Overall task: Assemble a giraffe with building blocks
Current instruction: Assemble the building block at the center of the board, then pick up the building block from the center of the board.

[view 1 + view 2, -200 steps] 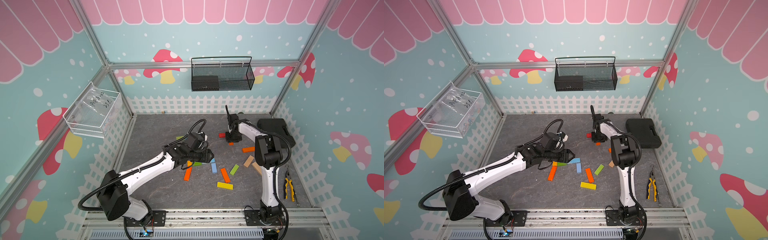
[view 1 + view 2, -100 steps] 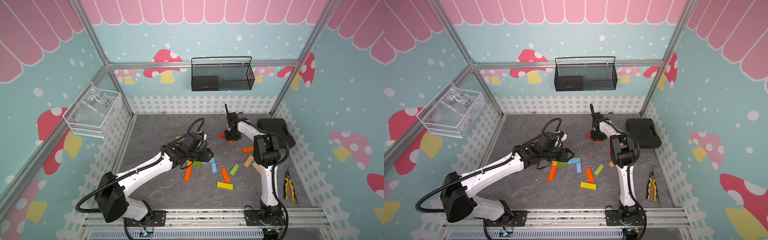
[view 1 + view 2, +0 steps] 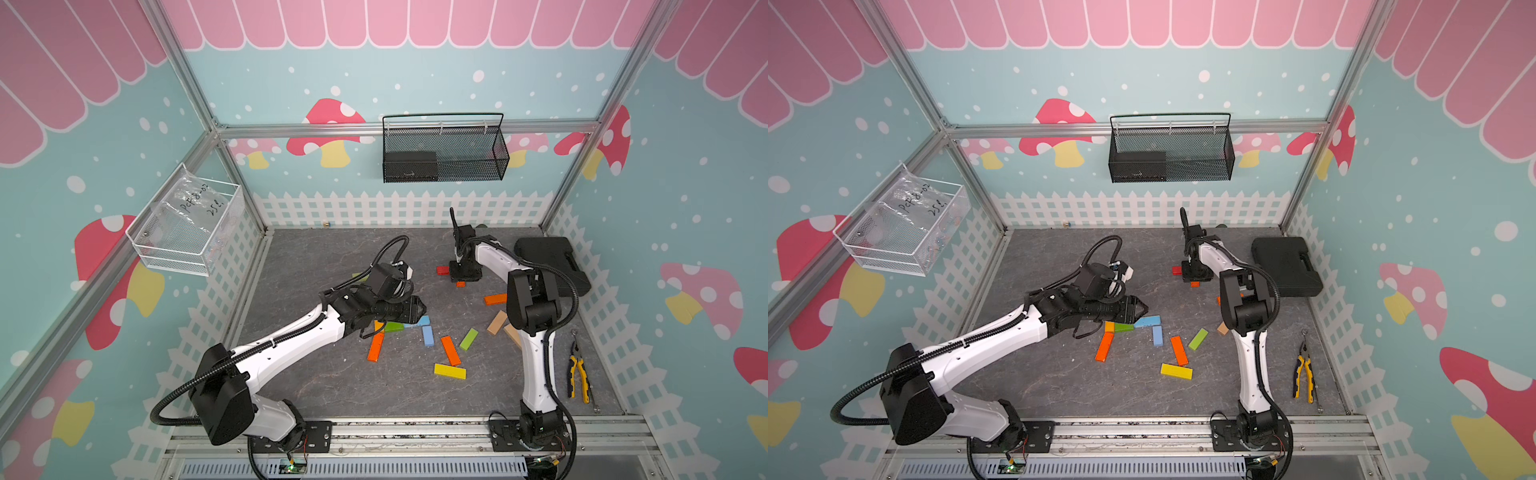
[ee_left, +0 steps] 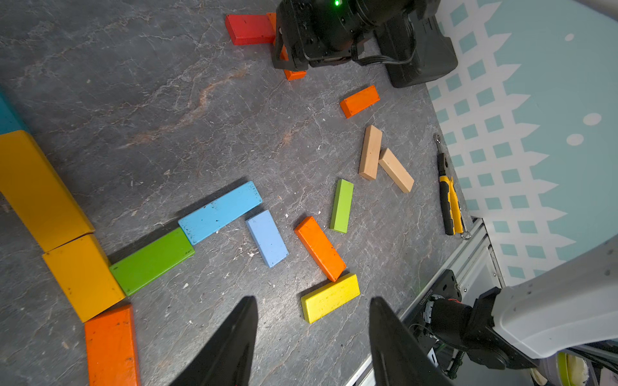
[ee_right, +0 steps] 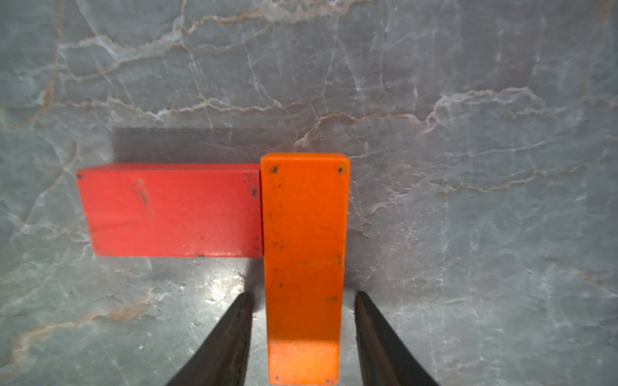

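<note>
The jaws of your right gripper (image 5: 302,293) stand apart astride the orange block (image 5: 304,234), with a gap showing on each side. It lies flat, touching the end of the red block (image 5: 170,210). In a top view the pair sits at one o'clock from the centre of the floor (image 3: 332,257). Lift off crooked and a finger could drag the orange block, breaking that joint. Your left gripper (image 4: 312,298), jaws apart and empty, hovers over the green block (image 4: 152,260) and its row; dipping could scatter them.

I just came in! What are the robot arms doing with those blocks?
Two robot arms are building a giraffe from wooden blocks. The right gripper is open around an orange block lying flat against a red block. The left gripper, open and empty, is near a green block and blue block laid end to end. Others lie scattered.
</note>
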